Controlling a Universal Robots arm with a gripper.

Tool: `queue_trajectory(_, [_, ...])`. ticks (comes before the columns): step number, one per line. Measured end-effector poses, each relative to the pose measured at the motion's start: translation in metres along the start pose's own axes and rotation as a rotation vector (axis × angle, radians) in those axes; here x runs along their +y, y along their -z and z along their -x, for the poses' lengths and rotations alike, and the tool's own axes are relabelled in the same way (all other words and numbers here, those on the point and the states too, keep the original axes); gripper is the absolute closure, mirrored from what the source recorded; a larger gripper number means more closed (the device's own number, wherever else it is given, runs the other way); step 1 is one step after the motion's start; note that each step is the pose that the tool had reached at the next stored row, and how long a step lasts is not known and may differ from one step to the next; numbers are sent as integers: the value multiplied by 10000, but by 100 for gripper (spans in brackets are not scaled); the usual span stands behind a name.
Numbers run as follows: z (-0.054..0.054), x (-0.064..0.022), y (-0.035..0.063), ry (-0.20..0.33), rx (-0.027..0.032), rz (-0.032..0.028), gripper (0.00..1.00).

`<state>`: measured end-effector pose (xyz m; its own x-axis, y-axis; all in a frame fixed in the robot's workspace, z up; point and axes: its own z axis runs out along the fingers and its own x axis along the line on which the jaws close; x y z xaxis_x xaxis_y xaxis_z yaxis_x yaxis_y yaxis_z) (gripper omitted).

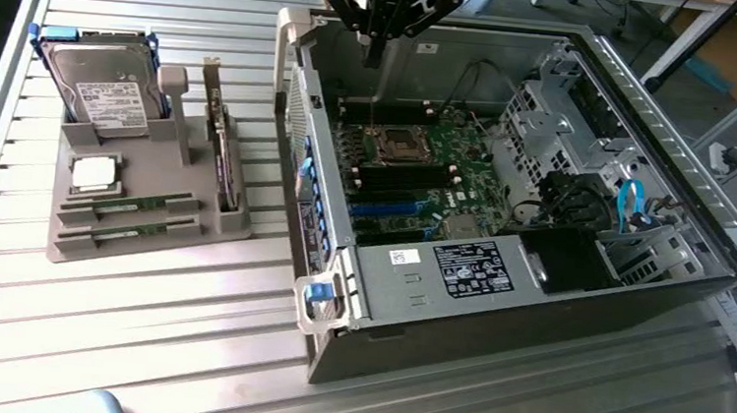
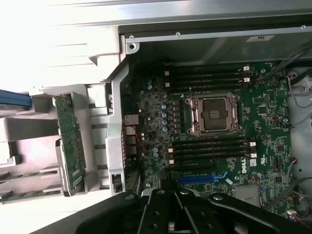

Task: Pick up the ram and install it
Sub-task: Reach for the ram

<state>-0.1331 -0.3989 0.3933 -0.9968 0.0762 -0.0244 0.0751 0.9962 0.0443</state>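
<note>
Two ram sticks lie side by side in the front slots of a grey holder (image 1: pixel 141 248) at the exterior view's left: one ram (image 1: pixel 128 206) and a second ram (image 1: pixel 125 235) just in front of it. They also show in the wrist view as a ram stick (image 2: pixel 22 175) and another ram stick (image 2: pixel 24 195). My gripper (image 1: pixel 374 51) hangs over the far edge of the open computer case (image 1: pixel 493 305), well apart from the holder. It is shut with nothing between its fingers. In the wrist view the gripper (image 2: pixel 168 189) looks down on the motherboard's dark memory slots (image 2: pixel 209 146).
The holder also carries a hard drive (image 1: pixel 105 87), a square silver processor chip (image 1: pixel 94 173) and an upright expansion card (image 1: pixel 223 146). Inside the case lie the empty processor socket (image 1: pixel 395 146), drive cages and cables (image 1: pixel 632 203). The slatted metal table (image 1: pixel 134 336) surrounds both.
</note>
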Motion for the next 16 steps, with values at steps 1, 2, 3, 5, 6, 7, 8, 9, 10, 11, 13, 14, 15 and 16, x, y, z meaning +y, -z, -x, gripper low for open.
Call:
queue_trajectory(1, [-13,-1,0,-1,0,0,90])
queue_trajectory(2, [-24,-2,1,-1,0,0,90])
queue_trajectory(3, [-31,-2,0,0,-1,1,90])
queue_trajectory(5, [-43,-3,1,0,0,0,90])
queue_trajectory(6, [-48,-3,0,0,0,1,90])
queue_trajectory(7, [-51,-4,1,0,0,0,90])
queue_trajectory(8, [-59,-5,1,0,0,0,90])
queue_trajectory(9, [-69,-6,1,0,0,0,90])
queue_trajectory(10, [-83,-6,0,0,-1,2,90])
queue_trajectory(11, [-89,-7,0,0,-1,1,90])
queue_trajectory(13, [-104,-8,0,0,0,0,90])
queue_trajectory(14, [-112,-9,0,0,0,0,90])
queue_trajectory(15, [-120,-9,0,1,-1,0,90])
queue_trajectory(16, [-128,-10,-1,1,-1,1,90])
